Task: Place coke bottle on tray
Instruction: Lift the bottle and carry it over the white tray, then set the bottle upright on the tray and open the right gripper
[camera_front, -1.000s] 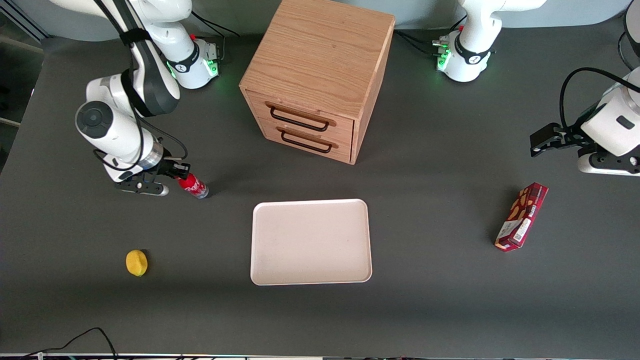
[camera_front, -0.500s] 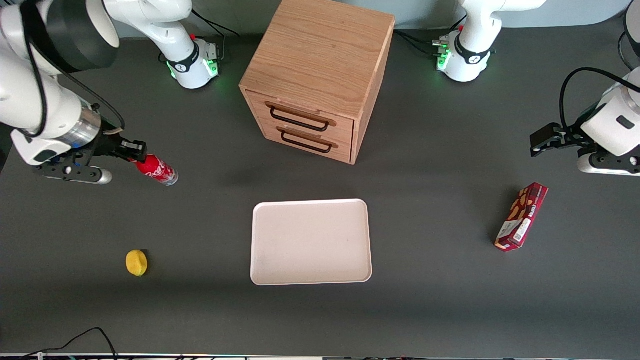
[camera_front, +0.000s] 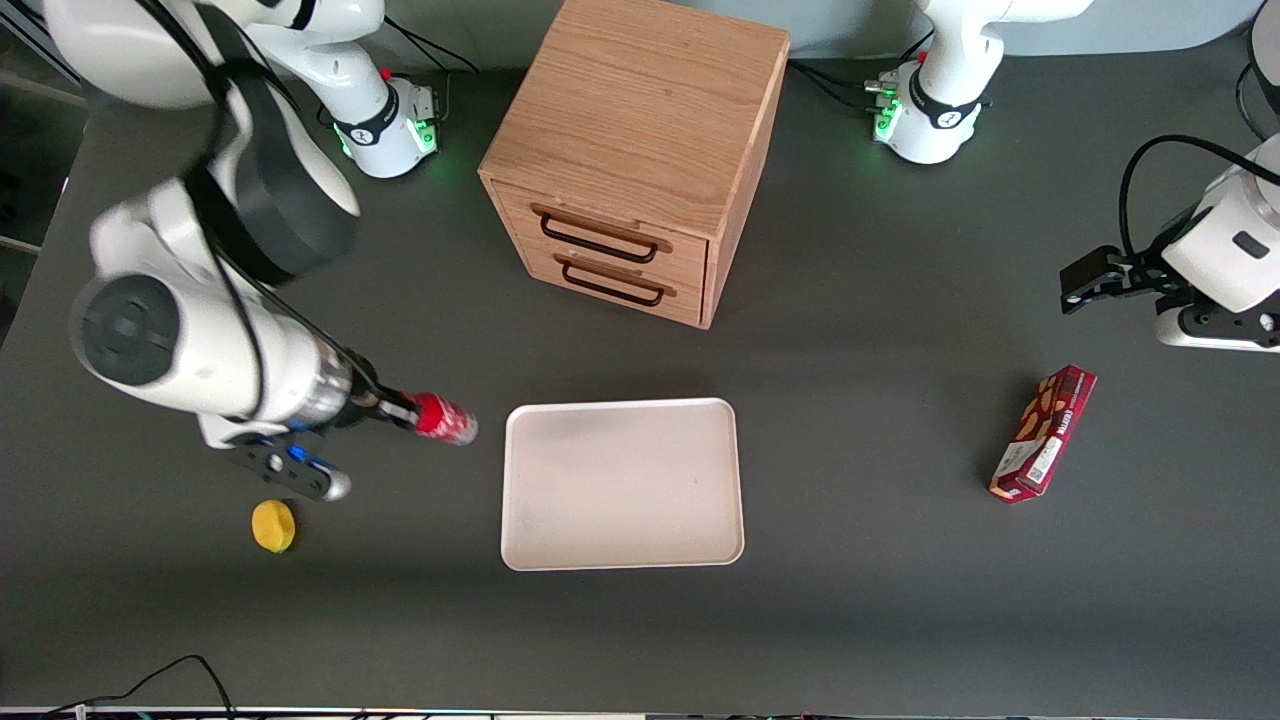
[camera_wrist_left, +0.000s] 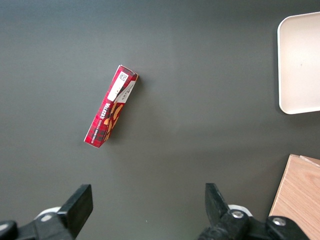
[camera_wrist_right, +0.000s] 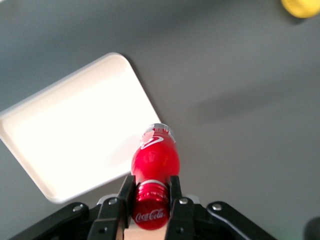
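Note:
My right gripper (camera_front: 405, 411) is shut on the red cap of the coke bottle (camera_front: 447, 420) and holds it in the air, beside the tray's edge toward the working arm's end. In the right wrist view the gripper (camera_wrist_right: 150, 192) clamps the cap between both fingers (camera_wrist_right: 125, 192), and the red bottle body (camera_wrist_right: 155, 157) with its silvery base hangs over the table just off the tray's rim (camera_wrist_right: 145, 97). The cream-white tray (camera_front: 620, 483) lies flat in the middle of the table, nothing on it.
A yellow lemon (camera_front: 273, 525) lies on the table below the arm, nearer the front camera. A wooden two-drawer cabinet (camera_front: 635, 150) stands farther from the camera than the tray. A dark red snack box (camera_front: 1043, 432) lies toward the parked arm's end.
The gripper has carried the bottle from near the working arm's table end toward the tray, ending right beside the tray's edge. The grip on the cap has stayed shut.

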